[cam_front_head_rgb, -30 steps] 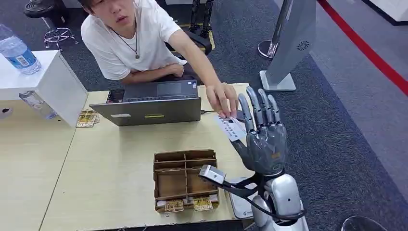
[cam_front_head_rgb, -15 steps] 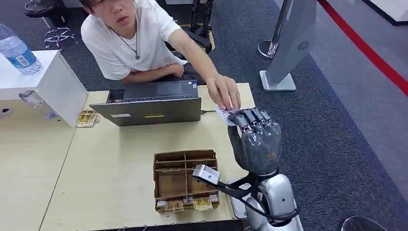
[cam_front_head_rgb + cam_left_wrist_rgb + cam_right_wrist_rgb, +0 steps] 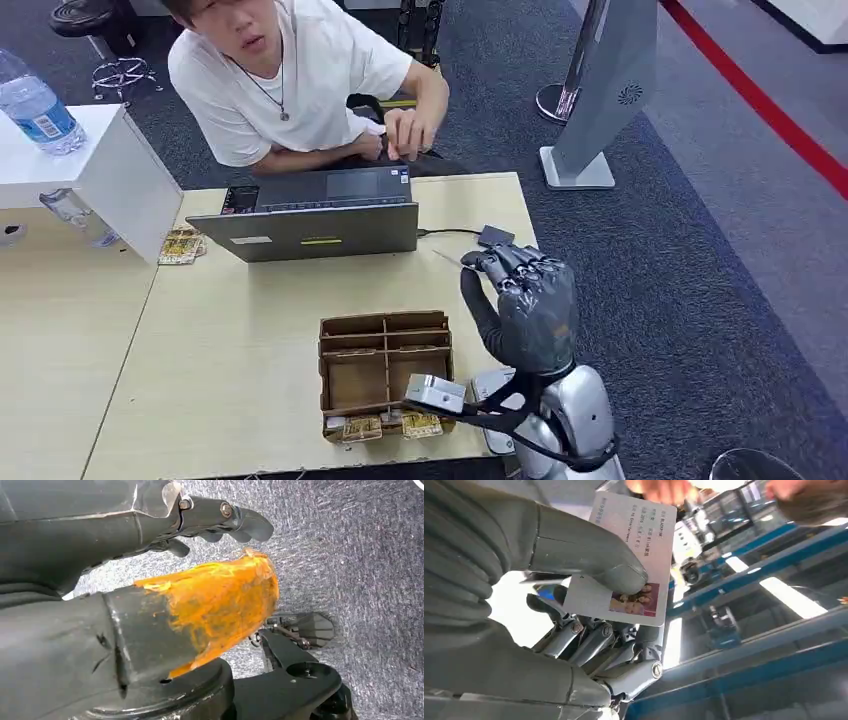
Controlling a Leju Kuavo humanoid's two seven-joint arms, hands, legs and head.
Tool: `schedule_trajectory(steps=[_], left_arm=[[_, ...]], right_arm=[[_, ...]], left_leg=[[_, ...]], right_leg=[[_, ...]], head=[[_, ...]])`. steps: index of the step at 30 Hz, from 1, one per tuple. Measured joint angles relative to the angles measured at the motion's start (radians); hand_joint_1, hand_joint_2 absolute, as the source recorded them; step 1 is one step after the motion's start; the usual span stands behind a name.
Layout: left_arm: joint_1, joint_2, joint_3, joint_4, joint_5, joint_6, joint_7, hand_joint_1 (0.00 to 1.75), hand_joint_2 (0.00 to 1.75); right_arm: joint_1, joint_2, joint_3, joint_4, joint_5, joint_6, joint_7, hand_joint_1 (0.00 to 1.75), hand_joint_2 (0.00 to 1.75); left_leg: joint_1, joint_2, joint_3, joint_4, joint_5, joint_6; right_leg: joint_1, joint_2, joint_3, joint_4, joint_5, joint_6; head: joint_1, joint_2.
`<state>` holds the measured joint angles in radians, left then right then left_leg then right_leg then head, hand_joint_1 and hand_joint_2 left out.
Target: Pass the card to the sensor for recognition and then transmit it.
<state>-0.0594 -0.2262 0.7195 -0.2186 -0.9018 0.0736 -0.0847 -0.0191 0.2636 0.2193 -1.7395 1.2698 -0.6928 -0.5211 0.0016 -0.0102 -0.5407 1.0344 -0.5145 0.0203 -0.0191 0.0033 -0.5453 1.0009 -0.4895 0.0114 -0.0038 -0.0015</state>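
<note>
The card [image 3: 626, 560] — white, carrying printed text and a small colour photo in one corner — is sitting pinched between thumb and fingers of the right hand [image 3: 525, 300]; it is hovering just beyond the laptop's [image 3: 315, 215] right end.

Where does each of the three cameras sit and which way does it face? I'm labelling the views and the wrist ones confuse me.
Head view: high on the body, looking forward and down at the table, laptop and person; the right hand rises from below.
Left wrist view: behind the hanging left hand, facing the grey carpet.
Right wrist view: behind the right hand, facing upward; thumb and fingers pinch the card.
Shared: head and right wrist views both show the right hand holding the card.
</note>
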Motion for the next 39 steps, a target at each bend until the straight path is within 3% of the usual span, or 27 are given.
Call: schedule_trajectory(steps=[2,7,12,19,28,39], left_arm=[[0.000,-0.001,0.006,0.000,0.000,0.000,-0.002,0.00,0.00],[0.000,-0.002,0.024,0.000,0.005,0.003,-0.009,0.00,0.00],[0.000,-0.001,0.042,0.000,0.008,0.008,-0.012,0.00,0.00],[0.002,0.001,0.067,0.000,0.012,0.017,-0.022,0.00,0.00],[0.002,0.007,0.086,0.000,0.012,0.021,-0.029,0.00,0.00],[0.001,0.020,0.106,0.000,0.002,0.034,-0.041,0.00,0.00]], right_arm=[[0.008,0.000,-0.005,0.019,-0.066,0.000,0.003,1.75,1.75],[0.049,-0.021,0.018,0.068,-0.270,0.000,0.089,1.75,1.75],[0.080,-0.093,0.058,0.098,-0.468,0.020,0.144,1.75,1.75],[0.138,-0.174,0.053,0.129,-0.780,0.167,0.094,1.75,1.75],[0.170,-0.204,0.004,0.154,-0.904,0.268,0.061,1.75,1.75],[0.187,-0.204,-0.120,0.235,-1.095,0.483,0.021,1.75,1.75]], left_leg=[[0.000,0.000,0.000,0.000,0.000,0.000],[0.000,0.000,0.000,0.000,0.000,0.000],[0.000,0.000,0.000,0.000,0.000,0.000],[0.000,0.000,-0.001,0.000,0.000,0.000],[0.000,0.000,0.000,0.000,0.000,0.000],[0.000,0.000,0.000,0.000,0.000,0.000]], right_leg=[[0.000,0.000,0.000,0.000,0.000,0.000],[0.000,0.000,0.000,0.000,0.000,0.000],[0.000,0.000,0.000,0.000,0.000,0.000],[0.000,0.000,0.000,0.000,0.000,0.000],[0.000,0.000,0.000,0.000,0.000,0.000],[0.000,0.000,0.000,0.000,0.000,0.000]], head=[[0.000,0.000],[0.000,0.000],[0.000,0.000],[0.000,0.000],[0.000,0.000],[0.000,0.000]])
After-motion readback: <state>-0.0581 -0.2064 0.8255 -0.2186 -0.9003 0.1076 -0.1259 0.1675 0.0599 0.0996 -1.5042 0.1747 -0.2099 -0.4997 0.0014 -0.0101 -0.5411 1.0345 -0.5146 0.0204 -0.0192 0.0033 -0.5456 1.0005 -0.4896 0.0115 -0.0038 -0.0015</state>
